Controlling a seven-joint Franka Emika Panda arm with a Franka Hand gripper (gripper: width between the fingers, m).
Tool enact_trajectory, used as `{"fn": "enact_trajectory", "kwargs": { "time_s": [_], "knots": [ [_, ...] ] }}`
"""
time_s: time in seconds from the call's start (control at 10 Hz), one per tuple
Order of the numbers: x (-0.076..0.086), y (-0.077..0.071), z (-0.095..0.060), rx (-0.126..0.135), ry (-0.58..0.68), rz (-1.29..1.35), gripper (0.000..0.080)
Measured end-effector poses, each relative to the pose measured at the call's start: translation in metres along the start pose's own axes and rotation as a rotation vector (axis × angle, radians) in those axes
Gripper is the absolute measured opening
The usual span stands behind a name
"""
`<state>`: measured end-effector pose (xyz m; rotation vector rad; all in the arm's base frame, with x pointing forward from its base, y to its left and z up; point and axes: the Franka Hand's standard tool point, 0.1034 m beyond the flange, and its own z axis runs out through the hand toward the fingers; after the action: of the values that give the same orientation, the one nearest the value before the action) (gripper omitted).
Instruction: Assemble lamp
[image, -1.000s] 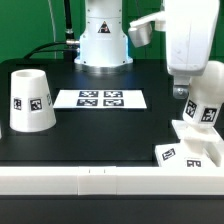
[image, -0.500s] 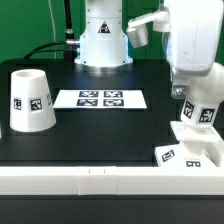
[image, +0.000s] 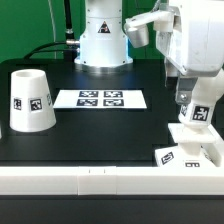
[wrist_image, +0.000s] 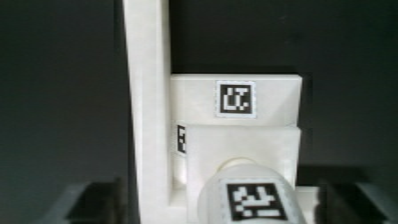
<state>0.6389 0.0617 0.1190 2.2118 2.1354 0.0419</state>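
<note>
Pincer (image: 196, 104) opening just above the bulb (image: 204, 113) over the base (image: 195, 150); the stem should hang upright and centred on the base before lowering.

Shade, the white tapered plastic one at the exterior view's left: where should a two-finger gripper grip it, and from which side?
Probably the narrower upper end of the white tapered plastic shade, from straight above. It stands upright on the black table, wide end down, apart from everything else; the top is slimmest, while the lower walls flare and might slip.
</note>
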Motion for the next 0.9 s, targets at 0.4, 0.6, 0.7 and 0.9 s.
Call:
{"fn": "enact_trajectory", "kwargs": {
  "time_s": [0.4,0.6,0.7,0.9],
  "knots": [
    [0.012,-0.003,-0.002,-0.002,0.007,-0.025,0.0697],
    [0.025,-0.005,-0.002,0.001,0.015,-0.028,0.0699],
    [0.030,-0.007,0.000,0.004,0.018,-0.028,0.0699],
    [0.033,-0.006,0.002,0.007,0.021,-0.031,0.0699]
  ]
}}
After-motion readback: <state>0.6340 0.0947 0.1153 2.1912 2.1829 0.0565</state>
